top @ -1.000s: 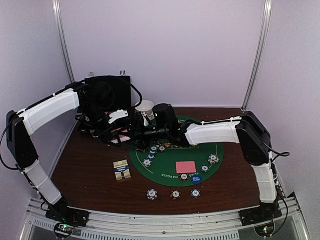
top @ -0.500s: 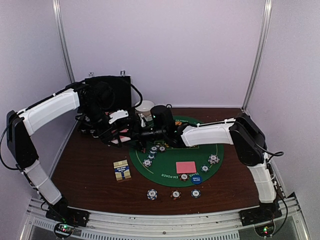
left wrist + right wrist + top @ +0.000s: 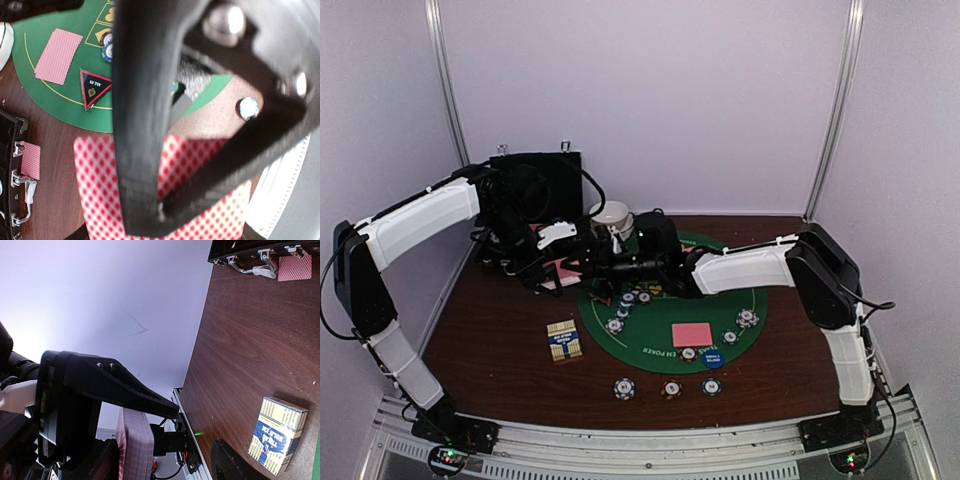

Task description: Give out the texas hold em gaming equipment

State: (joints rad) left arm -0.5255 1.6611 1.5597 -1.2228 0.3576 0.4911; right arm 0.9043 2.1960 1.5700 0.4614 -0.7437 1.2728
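Left gripper (image 3: 160, 215) is being held clamped on the pink-backed deck (image 3: 100, 170), just off the far left edge of the green mat (image 3: 650, 320); right gripper (image 3: 167, 460) is closing its partly open jaws around the deck.

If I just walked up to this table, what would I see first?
First, the round green poker mat in the middle of the brown table, dotted with striped chips and one pink card. Next, by the mat's far-left edge, the left gripper clamps a deck of pink-backed cards, and the open right gripper reaches toward it.
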